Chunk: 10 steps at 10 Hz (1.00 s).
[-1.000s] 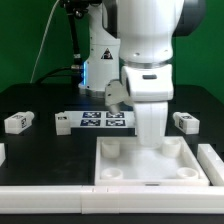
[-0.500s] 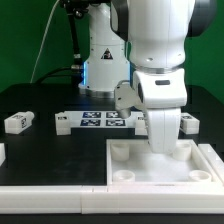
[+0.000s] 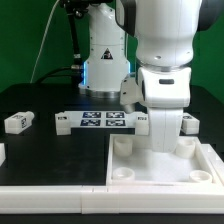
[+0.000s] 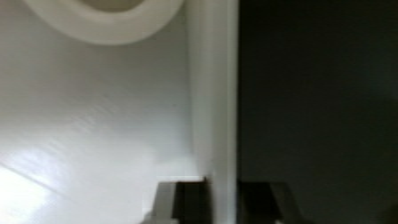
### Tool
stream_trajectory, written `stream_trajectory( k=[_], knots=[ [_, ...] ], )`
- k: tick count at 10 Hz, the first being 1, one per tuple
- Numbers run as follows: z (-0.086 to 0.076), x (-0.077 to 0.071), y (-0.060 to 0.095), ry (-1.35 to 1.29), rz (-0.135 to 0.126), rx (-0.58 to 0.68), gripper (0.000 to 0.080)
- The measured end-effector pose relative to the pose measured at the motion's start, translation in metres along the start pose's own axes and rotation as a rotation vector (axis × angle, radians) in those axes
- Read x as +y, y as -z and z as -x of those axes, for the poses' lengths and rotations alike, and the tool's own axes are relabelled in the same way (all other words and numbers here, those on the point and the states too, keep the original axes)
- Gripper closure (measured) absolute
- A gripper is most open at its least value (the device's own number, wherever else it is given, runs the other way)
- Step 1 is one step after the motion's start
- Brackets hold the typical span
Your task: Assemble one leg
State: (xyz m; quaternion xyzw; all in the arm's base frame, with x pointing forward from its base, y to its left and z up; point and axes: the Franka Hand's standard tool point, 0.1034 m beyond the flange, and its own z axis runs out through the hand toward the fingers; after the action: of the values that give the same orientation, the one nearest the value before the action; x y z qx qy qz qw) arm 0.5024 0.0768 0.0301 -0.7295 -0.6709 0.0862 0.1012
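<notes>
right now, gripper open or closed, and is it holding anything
Gripper: closed on the wall of the white tray, with one finger on each side of it.

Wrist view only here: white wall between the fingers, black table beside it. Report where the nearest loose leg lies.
Observer: One leg lies on the black table at the exterior view's right, just beyond the far edge of the tray.
Operator: Give me another.
Observer: A second leg lies at the exterior view's left, well apart from the tray.
Operator: Now the marker board.
Observer: The marker board lies between those legs, behind the tray.
</notes>
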Motion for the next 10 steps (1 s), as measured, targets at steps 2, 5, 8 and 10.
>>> stream_trajectory(
  k=[2, 5, 8, 10],
  knots=[
    [0.0002, -0.0003, -0.0003, 0.001, -0.001, 0.0, 0.0736],
    [0.0008, -0.0002, -0.0004, 0.0, -0.001, 0.0, 0.0493],
    [0.0013, -0.0001, -0.0004, -0.001, -0.001, 0.0, 0.0204],
    [0.0016, -0.0001, -0.0004, -0.002, -0.001, 0.0, 0.0153]
  ],
)
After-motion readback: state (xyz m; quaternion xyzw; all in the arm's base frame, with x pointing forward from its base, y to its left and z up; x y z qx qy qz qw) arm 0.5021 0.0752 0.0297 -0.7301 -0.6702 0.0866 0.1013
